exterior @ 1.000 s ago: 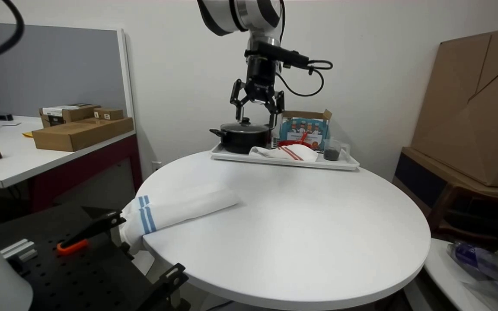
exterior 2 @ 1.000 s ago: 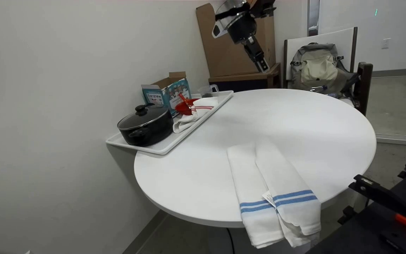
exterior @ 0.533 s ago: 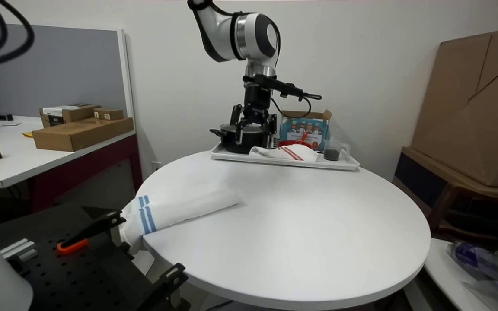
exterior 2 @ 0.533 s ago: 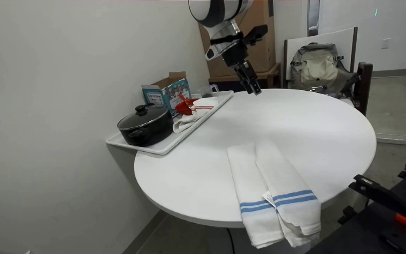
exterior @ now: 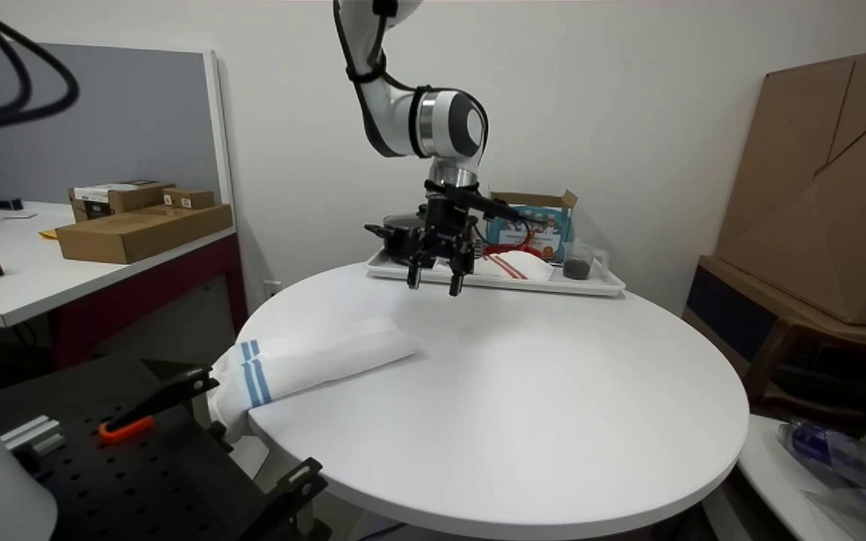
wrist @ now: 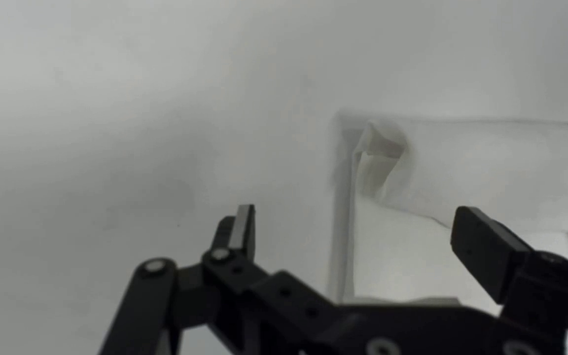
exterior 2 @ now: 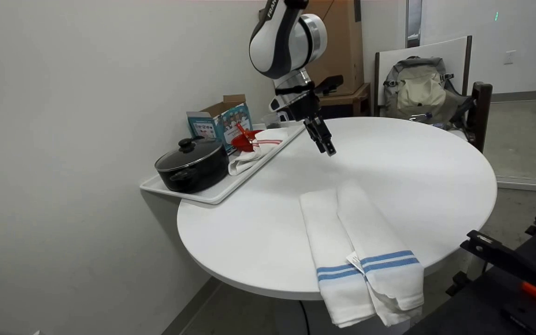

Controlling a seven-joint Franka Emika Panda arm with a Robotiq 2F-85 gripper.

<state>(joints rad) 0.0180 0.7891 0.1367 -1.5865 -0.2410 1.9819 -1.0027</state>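
The end effector [wrist: 356, 209], spread wide, should square up over the towel [wrist: 481, 170] before dipping gently toward the surface [wrist: 264, 123].

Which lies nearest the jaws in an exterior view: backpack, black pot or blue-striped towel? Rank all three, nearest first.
1. Blue-striped towel: on the table, toward the camera.
2. Black pot: picture left, on the tray.
3. Backpack: beyond the table's far edge.

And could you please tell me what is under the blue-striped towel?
The white table lies under most of the blue-striped towel, whose striped end hangs past the table's edge. Whether anything else lies beneath cannot be seen, because the towel covers that spot.
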